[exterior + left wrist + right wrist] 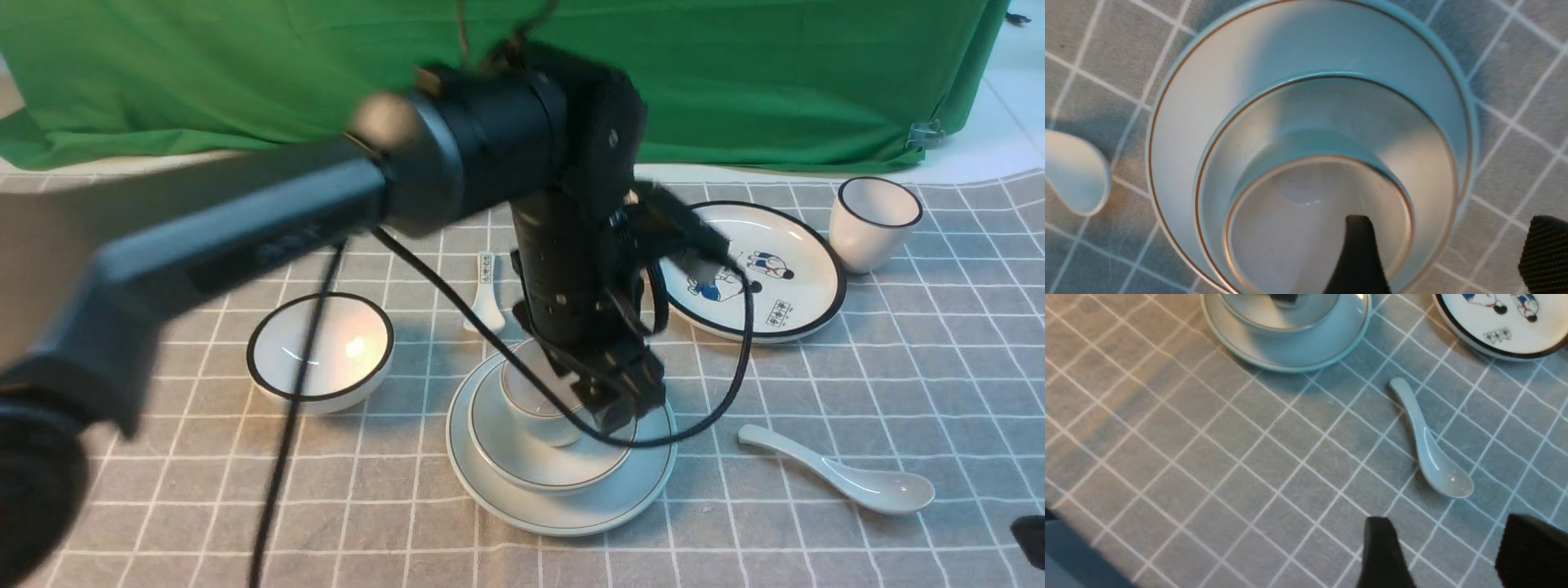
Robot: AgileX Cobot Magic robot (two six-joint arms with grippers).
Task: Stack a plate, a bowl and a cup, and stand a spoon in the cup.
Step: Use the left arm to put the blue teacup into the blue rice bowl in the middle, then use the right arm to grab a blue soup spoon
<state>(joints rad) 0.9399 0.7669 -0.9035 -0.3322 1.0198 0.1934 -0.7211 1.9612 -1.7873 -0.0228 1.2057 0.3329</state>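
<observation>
The white plate [563, 510] lies on the checked cloth with the pale bowl [531, 467] on it and the short cup [526, 394] inside the bowl. My left gripper [620, 412] hangs over this stack. In the left wrist view it [1449, 245] is open: one finger [1357, 253] hangs above the cup [1290, 220], the other [1545, 253] is outside the plate's rim [1180, 102]. The long white spoon [849, 478] lies flat to the right of the stack. My right gripper [1457, 549] is open and empty above the cloth, a short way from the spoon's bowl end [1439, 469].
A black-rimmed bowl [320, 351] sits left of the stack, with a small printed spoon [486, 294] to the bowl's right. A cartoon plate [784, 245] and a taller black-rimmed cup [873, 220] stand at the back right. A green cloth [735, 73] hangs behind the table.
</observation>
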